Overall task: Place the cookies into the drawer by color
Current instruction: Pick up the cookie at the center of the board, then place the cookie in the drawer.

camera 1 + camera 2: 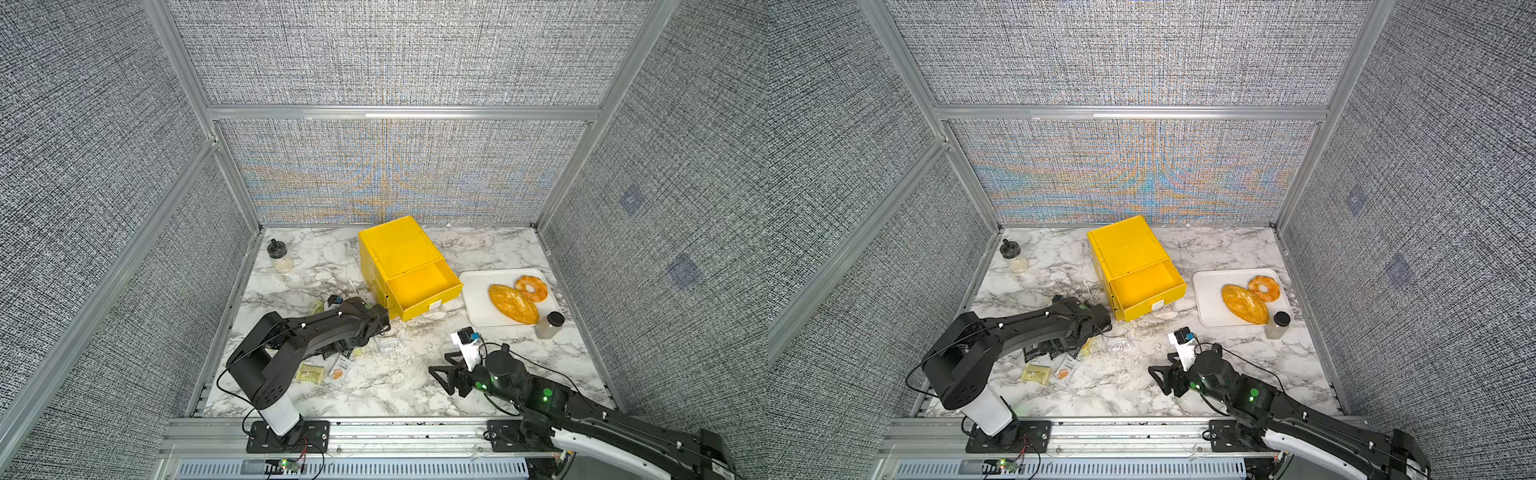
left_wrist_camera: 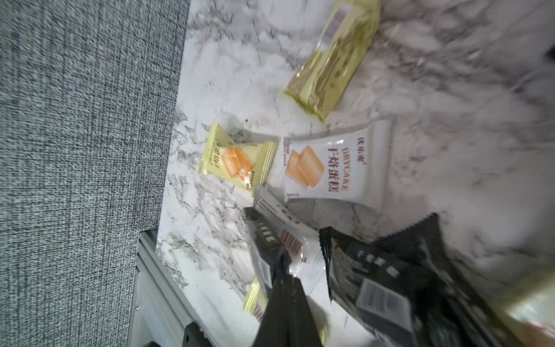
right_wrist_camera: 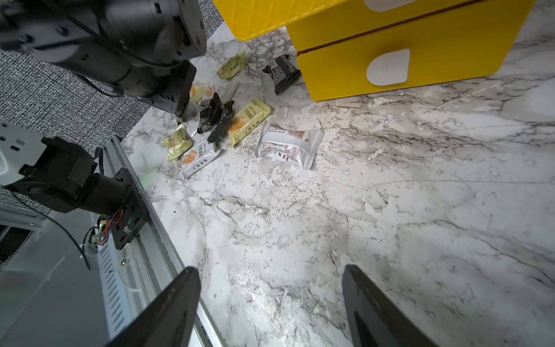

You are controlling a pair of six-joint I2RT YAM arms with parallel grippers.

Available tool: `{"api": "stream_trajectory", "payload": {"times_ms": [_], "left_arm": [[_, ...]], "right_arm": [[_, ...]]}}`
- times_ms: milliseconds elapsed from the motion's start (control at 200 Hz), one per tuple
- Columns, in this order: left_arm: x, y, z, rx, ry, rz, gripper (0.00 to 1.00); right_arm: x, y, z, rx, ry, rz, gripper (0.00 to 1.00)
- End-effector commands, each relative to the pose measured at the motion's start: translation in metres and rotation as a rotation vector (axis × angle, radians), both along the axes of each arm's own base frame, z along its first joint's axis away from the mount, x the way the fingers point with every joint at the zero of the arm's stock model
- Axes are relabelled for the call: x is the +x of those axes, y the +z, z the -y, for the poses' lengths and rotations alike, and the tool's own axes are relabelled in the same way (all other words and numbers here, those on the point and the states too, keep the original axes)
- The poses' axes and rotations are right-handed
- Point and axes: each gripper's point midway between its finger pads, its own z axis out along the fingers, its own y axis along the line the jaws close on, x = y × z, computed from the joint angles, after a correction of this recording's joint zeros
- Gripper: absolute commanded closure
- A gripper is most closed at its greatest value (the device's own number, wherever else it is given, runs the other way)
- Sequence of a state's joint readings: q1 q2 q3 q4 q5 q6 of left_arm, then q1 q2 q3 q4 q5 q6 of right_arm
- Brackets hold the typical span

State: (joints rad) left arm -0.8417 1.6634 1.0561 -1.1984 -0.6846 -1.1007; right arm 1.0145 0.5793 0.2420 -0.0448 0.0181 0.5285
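Sitting pinched shut among the cookies (image 3: 249,120), on which packet I cannot tell, the left gripper (image 2: 283,261) is working near the drawer (image 1: 395,249) pulled open to receive them, while the right gripper (image 3: 270,269) is waiting wide apart, empty.

In both top views my left arm (image 1: 324,328) hides my left jaws and much of the cookies (image 1: 309,372). In the left wrist view the black packets (image 2: 375,261) smear, so I cannot tell what my closed jaws pinch. The right wrist view crops the drawer (image 3: 450,45).
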Motion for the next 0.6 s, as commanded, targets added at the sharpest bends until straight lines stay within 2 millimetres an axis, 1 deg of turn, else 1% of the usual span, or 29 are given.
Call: {"api": "stream_trajectory", "payload": {"times_ms": [0,225,265,455,596], "left_arm": [[-0.003,0.043,0.000,0.078,-0.056,0.022,1.00],[0.000,0.108,0.045,-0.038,-0.187,0.142,1.00],[0.001,0.119,0.056,-0.068,-0.216,0.161,1.00],[0.003,0.156,0.106,-0.202,-0.364,0.195,1.00],[0.001,0.184,0.134,-0.264,-0.456,0.227,1.00]], "right_arm": [[0.003,0.002,-0.001,0.007,-0.013,0.004,0.21],[0.003,0.001,-0.003,0.001,-0.008,-0.005,0.21],[0.003,0.001,-0.003,0.001,-0.008,-0.006,0.21],[0.003,0.002,-0.003,0.003,-0.009,-0.006,0.21],[0.003,0.001,-0.002,0.001,-0.011,-0.010,0.21]]}}
